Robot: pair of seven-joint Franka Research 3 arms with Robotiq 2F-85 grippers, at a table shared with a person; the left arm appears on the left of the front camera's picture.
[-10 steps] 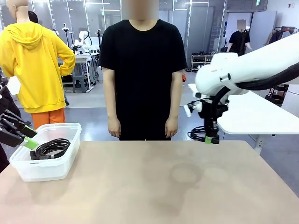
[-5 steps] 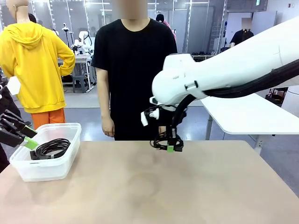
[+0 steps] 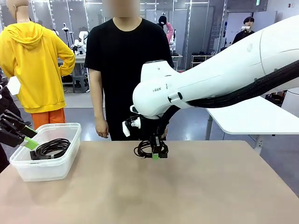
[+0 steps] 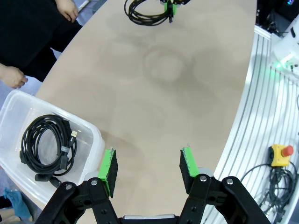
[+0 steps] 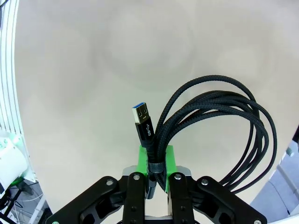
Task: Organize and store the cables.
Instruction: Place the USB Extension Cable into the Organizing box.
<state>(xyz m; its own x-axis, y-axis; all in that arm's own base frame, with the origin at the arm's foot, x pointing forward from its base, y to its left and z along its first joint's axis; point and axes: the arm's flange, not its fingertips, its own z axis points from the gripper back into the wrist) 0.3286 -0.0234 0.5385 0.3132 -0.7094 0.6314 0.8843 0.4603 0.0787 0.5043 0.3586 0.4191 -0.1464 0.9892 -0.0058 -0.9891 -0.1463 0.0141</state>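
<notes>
My right gripper (image 3: 156, 155) (image 5: 156, 173) is shut on a coiled black cable (image 3: 145, 149) (image 5: 219, 135) and holds it just above the middle of the table, near the far edge. Its blue USB plug (image 5: 143, 119) sticks up past the fingers. The same held cable (image 4: 147, 11) appears at the top of the left wrist view. Another coiled black cable (image 3: 50, 148) (image 4: 44, 144) lies inside the clear plastic bin (image 3: 46, 170) (image 4: 88, 135) at the table's left. My left gripper (image 3: 25, 137) (image 4: 148, 167) hangs open beside the bin's left end, with nothing between its green pads.
A person in a black shirt (image 3: 128, 60) stands at the far side, hands (image 3: 101, 127) down at the sides. The tan table (image 3: 196, 196) has free room in front and to the right. A red stop button (image 4: 281, 151) sits off the table's edge.
The right arm has swung left across the table carrying the cable, from the far right edge to the middle. The left gripper and the bin have not moved.
</notes>
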